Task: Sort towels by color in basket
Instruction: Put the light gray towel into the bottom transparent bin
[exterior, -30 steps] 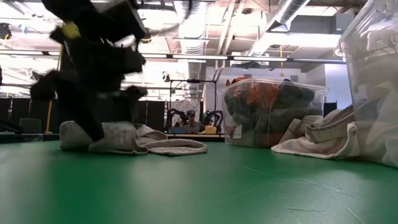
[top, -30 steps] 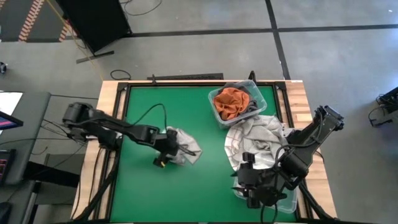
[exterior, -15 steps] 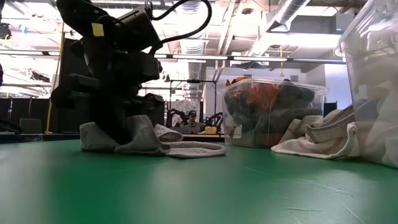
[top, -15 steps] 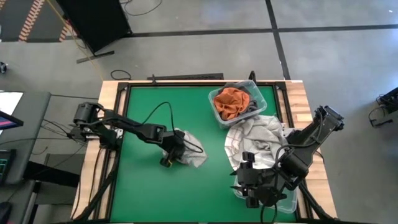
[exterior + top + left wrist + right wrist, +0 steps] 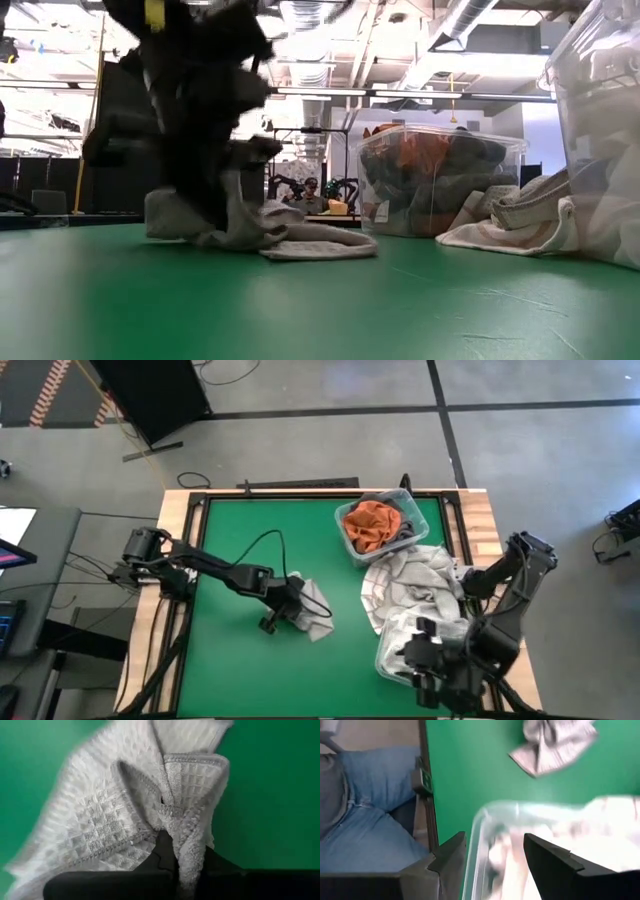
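Observation:
A pale waffle-weave towel (image 5: 312, 606) lies crumpled on the green table (image 5: 250, 540), left of centre-right, and my left gripper (image 5: 288, 612) is shut on it. It also shows in the low view as a towel (image 5: 270, 228) and in the left wrist view as a towel (image 5: 115, 815). At the near right, my right gripper (image 5: 492, 855) hovers open over a clear bin (image 5: 400, 652) that holds pale towels. It touches nothing. A second clear bin (image 5: 375, 525) at the far side holds a rust orange towel (image 5: 368, 525) and a dark one. My left gripper pinches a raised fold at the towel's hemmed edge (image 5: 186, 851) between its two fingers (image 5: 162, 855). It comes slanting down from the table's left side. More than one layer is gathered in the fold. The rest of the towel lies slack on the table beyond the fingers.
A heap of pale towels (image 5: 410, 585) lies between the two bins, draped toward the near one. In the low view the far bin (image 5: 440, 180) and that heap (image 5: 515, 215) stand to the right. A person's legs in jeans (image 5: 365, 800) are beside the table's edge.
My left gripper has moved toward the table's right edge, rolled a little and shut on the towel's fold. The towel has slid rightward along the table with it and bunched up. My right gripper has swung toward the right edge over the near bin and rolled, still open.

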`<state>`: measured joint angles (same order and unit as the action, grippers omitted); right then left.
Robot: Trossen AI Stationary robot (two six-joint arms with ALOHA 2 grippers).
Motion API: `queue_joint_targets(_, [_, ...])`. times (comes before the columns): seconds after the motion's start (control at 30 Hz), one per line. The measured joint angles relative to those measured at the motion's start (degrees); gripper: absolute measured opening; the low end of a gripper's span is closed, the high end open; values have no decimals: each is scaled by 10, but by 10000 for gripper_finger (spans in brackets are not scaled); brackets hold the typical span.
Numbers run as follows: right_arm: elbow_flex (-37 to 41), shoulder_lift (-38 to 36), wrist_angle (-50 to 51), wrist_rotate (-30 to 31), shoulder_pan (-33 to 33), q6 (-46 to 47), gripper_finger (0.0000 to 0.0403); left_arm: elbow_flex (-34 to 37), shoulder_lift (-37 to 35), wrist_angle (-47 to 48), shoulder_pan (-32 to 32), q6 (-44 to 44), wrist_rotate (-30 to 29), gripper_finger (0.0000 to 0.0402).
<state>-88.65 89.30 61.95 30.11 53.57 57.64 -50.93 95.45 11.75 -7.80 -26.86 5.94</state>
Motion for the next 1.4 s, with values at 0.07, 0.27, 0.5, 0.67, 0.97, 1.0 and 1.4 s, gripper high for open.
queue_joint_targets(0.07, [0,0,32,0,23,66,235,-36,-8,10,-8,-16,1,6])
queue_joint_targets(0.27, [0,0,96,13,86,209,235,-153,-40,66,-26,-56,-7,6])
queue_joint_targets(0.5, [5,0,170,34,138,358,235,-302,-54,118,-43,-99,-7,5])
queue_joint_targets(0.67, [31,1,177,32,155,410,235,-371,-54,104,-54,-133,17,5])
queue_joint_targets(0.97, [57,1,169,30,158,458,235,-388,-43,-30,-41,-138,54,5])
queue_joint_targets(1.0, [57,1,168,30,158,459,235,-388,-40,-34,-39,-135,63,5])
queue_joint_targets(1.4, [57,1,165,30,162,459,235,-389,63,-212,-12,-54,138,6])
